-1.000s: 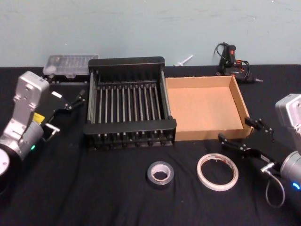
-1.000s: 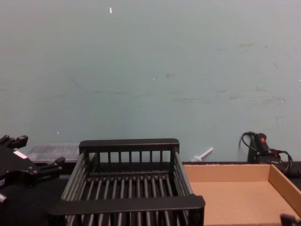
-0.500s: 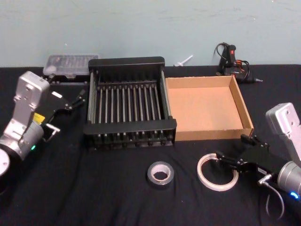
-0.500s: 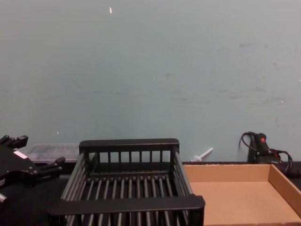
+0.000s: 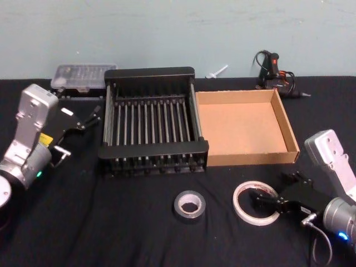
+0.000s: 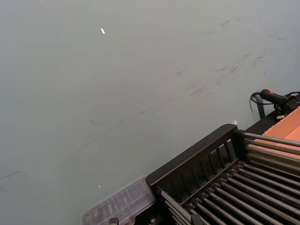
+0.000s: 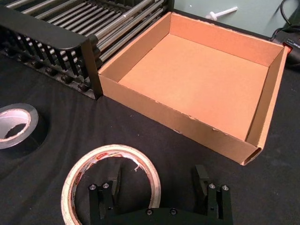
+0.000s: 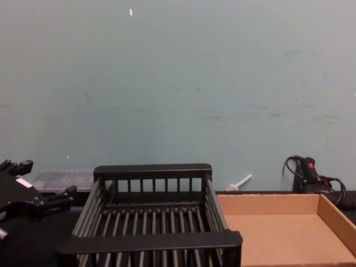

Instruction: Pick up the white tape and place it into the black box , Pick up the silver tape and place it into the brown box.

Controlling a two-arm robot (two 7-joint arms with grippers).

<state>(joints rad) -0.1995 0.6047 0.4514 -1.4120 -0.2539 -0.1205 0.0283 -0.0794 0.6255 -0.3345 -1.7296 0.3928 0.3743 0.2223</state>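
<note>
You get soft, even overhead light with no hard shadows anywhere. The black cloth (image 5: 139, 233) swallows detail, so dark parts blend into it. Faint sheen sits on the silver tape (image 5: 189, 205) at 6 o'clock in the head view. Everything looks slightly soft and grainy; the wall (image 8: 178, 83) reads flat and dull.

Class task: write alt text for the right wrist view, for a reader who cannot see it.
The open right gripper straddles the rim of the white tape on black cloth. Beyond lie the empty brown box, the black box and the silver tape.
</note>
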